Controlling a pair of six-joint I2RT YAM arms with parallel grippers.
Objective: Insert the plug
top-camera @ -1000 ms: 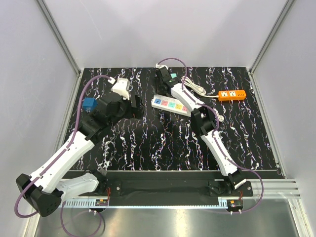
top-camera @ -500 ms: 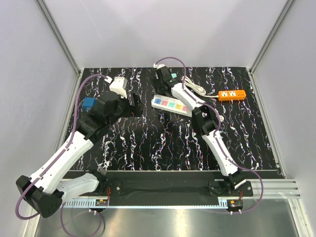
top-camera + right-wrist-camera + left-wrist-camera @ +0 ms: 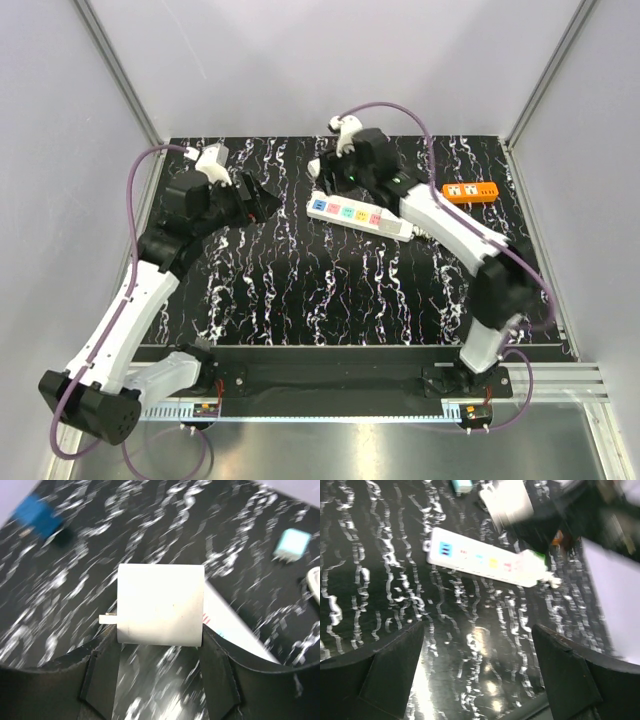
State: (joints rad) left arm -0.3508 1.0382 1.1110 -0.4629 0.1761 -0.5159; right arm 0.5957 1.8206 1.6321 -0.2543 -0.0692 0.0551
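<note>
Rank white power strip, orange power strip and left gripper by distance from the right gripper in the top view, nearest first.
1. white power strip, just beside the right gripper
2. left gripper, to its left
3. orange power strip, far right

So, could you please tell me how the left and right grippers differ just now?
The left gripper is open and empty; the right gripper is shut on the white plug. The left gripper sits left of the white power strip; the right gripper hovers near its far side. The left one points right, toward that strip; the right one points left.
</note>
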